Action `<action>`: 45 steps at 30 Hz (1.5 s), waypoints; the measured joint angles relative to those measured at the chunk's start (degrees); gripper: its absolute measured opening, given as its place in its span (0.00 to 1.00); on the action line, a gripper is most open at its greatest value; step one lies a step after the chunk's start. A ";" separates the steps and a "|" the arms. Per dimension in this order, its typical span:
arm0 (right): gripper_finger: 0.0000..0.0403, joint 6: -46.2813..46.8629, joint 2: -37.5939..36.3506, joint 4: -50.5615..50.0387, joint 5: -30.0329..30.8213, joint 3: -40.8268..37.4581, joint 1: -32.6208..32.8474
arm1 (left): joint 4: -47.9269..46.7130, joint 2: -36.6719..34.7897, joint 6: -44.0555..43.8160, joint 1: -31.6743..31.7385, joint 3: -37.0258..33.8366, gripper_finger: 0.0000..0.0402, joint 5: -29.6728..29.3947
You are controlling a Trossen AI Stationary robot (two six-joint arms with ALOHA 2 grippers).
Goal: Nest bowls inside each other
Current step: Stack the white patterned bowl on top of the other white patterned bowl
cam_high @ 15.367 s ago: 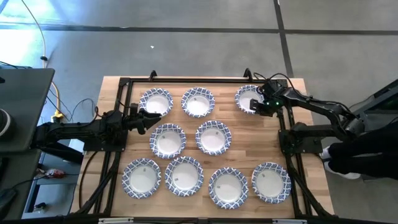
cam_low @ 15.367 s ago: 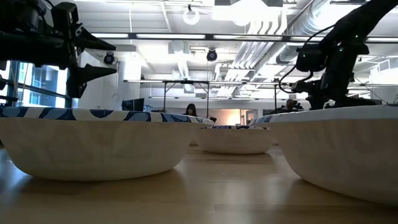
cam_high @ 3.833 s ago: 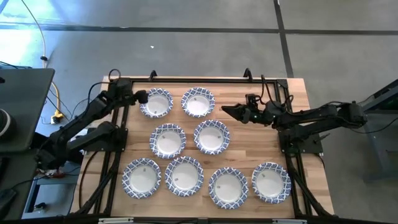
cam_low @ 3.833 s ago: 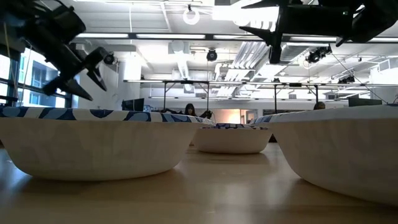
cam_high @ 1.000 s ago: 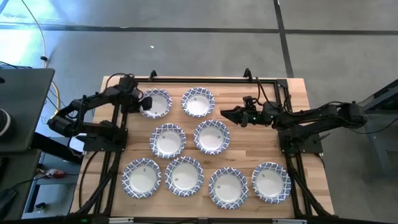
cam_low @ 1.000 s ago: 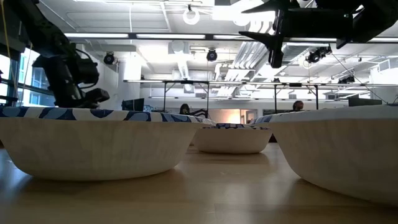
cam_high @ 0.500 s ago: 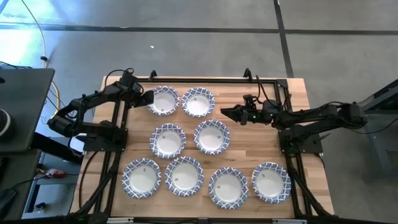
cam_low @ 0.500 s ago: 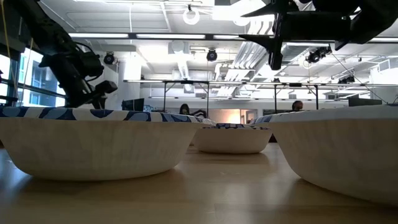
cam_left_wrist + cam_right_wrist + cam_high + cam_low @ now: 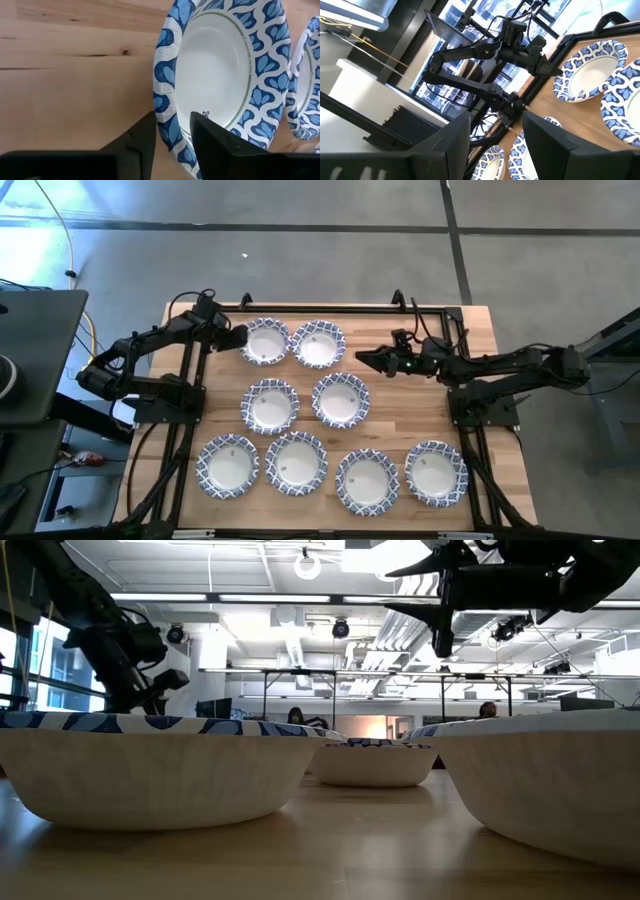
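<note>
Several blue-rimmed white bowls sit on the wooden table: two in the far row [image 9: 267, 340] [image 9: 319, 343], two in the middle [image 9: 270, 405] [image 9: 342, 400], and several along the near edge [image 9: 296, 463]. My left gripper [image 9: 243, 337] [image 9: 172, 132] is at the far-left bowl's left side, part open around its rim. That bowl's right edge is close against the neighbouring far bowl [image 9: 310, 75]. My right gripper [image 9: 362, 360] [image 9: 495, 140] hovers open above bare table, right of the far row, pointing toward the table's left. In the low view it is high up [image 9: 400, 590]. My left gripper straddles the far-left bowl's patterned rim [image 9: 165, 117] on the side toward the table's left, one finger [image 9: 207, 137] inside the bowl and the other [image 9: 142, 140] outside it. The fingers come in from the table's left, slanting down. Whether the bowl is lifted clear I cannot tell.
A black frame rail [image 9: 300, 308] runs along the table's far edge, and arm mounts stand at the left [image 9: 165, 395] and right [image 9: 480, 405] sides. Bare wood lies in the far right corner [image 9: 450, 330] and right of the middle bowls [image 9: 420, 410].
My left gripper has moved toward the table's far edge, part open around the far-left bowl's rim, and the bowl has shifted until it sits close against the second far bowl. My right gripper has risen, moved toward the table's left and opened wider.
</note>
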 joint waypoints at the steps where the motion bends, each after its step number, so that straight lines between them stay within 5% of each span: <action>1: 0.43 0.00 0.00 -0.18 -0.02 0.00 0.00 | 0.22 0.00 -0.03 0.00 0.00 0.26 0.00; 24: 0.43 0.00 0.00 -2.19 -0.02 0.00 0.00 | 1.99 0.00 -0.40 0.00 0.00 0.14 1.66; 45: 0.43 -0.02 0.00 -4.75 -0.02 0.00 0.00 | 3.49 0.00 -2.01 0.02 0.00 0.13 6.54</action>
